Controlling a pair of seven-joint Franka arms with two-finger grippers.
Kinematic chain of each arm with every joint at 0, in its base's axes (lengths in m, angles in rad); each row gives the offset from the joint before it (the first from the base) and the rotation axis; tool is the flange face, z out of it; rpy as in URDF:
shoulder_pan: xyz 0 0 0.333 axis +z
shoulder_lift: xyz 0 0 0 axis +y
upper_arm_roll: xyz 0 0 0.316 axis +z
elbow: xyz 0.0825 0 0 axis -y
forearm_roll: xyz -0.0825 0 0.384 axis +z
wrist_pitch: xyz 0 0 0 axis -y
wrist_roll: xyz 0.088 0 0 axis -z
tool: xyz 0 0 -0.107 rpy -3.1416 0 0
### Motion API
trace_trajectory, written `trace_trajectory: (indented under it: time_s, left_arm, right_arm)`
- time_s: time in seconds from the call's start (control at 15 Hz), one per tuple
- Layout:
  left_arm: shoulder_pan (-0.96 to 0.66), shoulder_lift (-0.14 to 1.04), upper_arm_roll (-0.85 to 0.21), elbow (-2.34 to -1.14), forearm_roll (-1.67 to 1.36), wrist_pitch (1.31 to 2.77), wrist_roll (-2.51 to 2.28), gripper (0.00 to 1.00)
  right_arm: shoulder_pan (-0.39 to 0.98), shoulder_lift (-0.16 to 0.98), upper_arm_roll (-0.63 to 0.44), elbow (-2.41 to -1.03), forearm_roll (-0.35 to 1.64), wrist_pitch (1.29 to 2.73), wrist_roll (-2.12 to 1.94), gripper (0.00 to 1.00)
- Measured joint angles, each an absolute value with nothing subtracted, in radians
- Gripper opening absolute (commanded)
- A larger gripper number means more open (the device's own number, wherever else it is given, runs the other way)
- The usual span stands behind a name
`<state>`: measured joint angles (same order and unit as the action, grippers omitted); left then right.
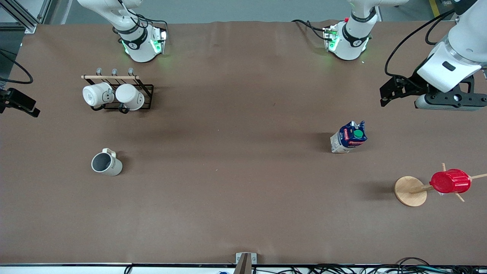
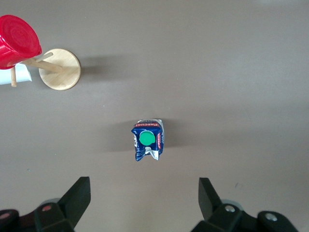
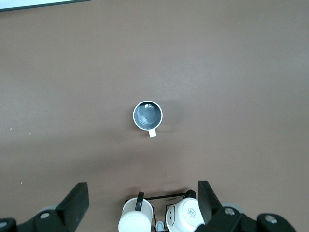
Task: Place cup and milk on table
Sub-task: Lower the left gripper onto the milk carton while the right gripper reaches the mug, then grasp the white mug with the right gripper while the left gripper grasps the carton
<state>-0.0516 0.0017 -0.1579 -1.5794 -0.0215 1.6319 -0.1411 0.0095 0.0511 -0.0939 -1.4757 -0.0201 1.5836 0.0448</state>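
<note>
The cup (image 1: 106,163) stands upright on the table (image 1: 243,198) toward the right arm's end, mouth up, and also shows in the right wrist view (image 3: 147,115). The milk (image 1: 349,137) stands upright on the table toward the left arm's end, green cap up, and also shows in the left wrist view (image 2: 147,139). My left gripper (image 2: 144,181) is open and empty, high over the table and well clear of the milk; its hand shows in the front view (image 1: 451,101). My right gripper (image 3: 143,184) is open and empty, high over the mug rack, well clear of the cup.
A black wire rack (image 1: 146,97) holding two white mugs (image 3: 137,217) stands farther from the front camera than the cup. A round wooden disc (image 1: 409,192) carries pegs with a red ribbed cup (image 1: 451,181) on them, nearer the front camera than the milk.
</note>
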Motion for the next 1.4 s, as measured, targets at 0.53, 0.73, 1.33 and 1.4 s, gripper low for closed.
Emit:
trace_trajectory:
  time_s: [0.53,0.73,1.33,1.4]
  left_arm:
    - [-0.052,0.029,-0.157,-1.58,-0.022,1.64,-0.141,0.99]
    - [-0.047,0.06,-0.155,-1.581,-0.022,1.665,-0.141,0.98]
    - [-0.017,0.158,-0.154,-1.753,-0.021,1.908,-0.138,0.97]
    - [-0.017,0.16,-0.154,-1.79,-0.021,1.943,-0.138,0.97]
  right_arm:
    - [0.01,0.043,-0.094,-1.475,-0.016,1.565,0.045,1.0]
    - [0.008,0.044,-0.099,-1.479,-0.016,1.567,0.034,1.0]
    - [-0.03,0.204,-0.135,-1.783,-0.014,2.054,-0.209,1.0]
    - [-0.031,0.227,-0.135,-1.843,-0.014,2.152,-0.221,1.0]
